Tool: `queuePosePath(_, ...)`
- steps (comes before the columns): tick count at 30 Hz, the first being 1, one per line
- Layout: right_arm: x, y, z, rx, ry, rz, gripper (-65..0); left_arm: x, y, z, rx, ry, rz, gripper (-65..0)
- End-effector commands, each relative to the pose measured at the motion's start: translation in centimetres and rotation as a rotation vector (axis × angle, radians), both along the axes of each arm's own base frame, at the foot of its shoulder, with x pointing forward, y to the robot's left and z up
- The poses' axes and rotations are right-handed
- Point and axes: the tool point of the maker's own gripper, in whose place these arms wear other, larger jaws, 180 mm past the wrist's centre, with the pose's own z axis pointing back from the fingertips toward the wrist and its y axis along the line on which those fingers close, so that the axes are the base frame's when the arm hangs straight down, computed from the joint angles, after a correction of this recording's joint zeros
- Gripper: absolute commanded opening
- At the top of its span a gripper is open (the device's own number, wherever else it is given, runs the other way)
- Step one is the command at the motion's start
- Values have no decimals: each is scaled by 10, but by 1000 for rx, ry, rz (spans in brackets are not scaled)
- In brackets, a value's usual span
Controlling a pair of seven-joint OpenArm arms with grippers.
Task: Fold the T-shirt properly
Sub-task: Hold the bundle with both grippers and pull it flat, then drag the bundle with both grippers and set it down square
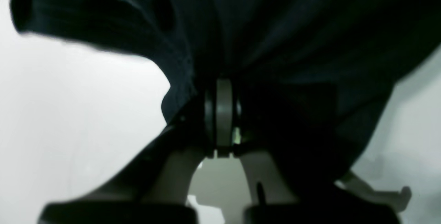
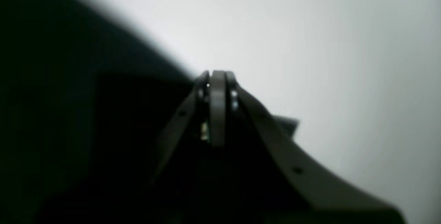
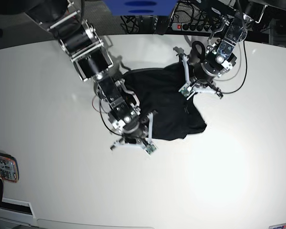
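Both arms are built of black housings edged with silver-grey metal brackets, and both reach in from the far edge of the white table. The right arm has boxy black segments framed by pale plates, narrowing toward a round wrist joint. The left arm carries a round, bright metal joint and thin black cables looping beside it. The right gripper has dark grey curved fingers dotted with small screw holes, meeting around a narrow grey bar-like piece. The left gripper shows the same grey centre piece, with lighter beige-grey fingers spreading back toward a black base.
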Motion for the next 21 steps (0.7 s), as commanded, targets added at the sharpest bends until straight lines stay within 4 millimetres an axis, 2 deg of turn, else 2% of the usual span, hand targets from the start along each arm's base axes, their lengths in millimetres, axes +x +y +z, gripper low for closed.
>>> queuePosePath(1, 20, 19, 33, 58, -83, 23, -650, 15, 4, 9, 8, -44, 6, -650)
queuePosePath(5, 10, 21, 30, 68, -77, 26, -650, 25, 5, 16, 11, -70, 5, -650)
queuePosePath(7, 5, 22, 29, 75, -75, 27, -650, 27, 12, 17, 29, -73, 3, -650)
queuePosePath(12, -12, -11, 10, 17, -51, 14, -650, 36, 19, 22, 47, -94, 3, -650)
queuePosePath(16, -13, -31, 6, -20, -56, 8, -650, 46, 43, 21, 69, -97, 73, -650)
queuePosePath(19, -10, -37, 17, -28, -84, 8, -650, 60, 54, 21, 85, -107, 97, -650)
queuePosePath(21, -20, -42, 13, -41, -61, 2, -650, 66, 59, 19, 94, -105, 108, -650)
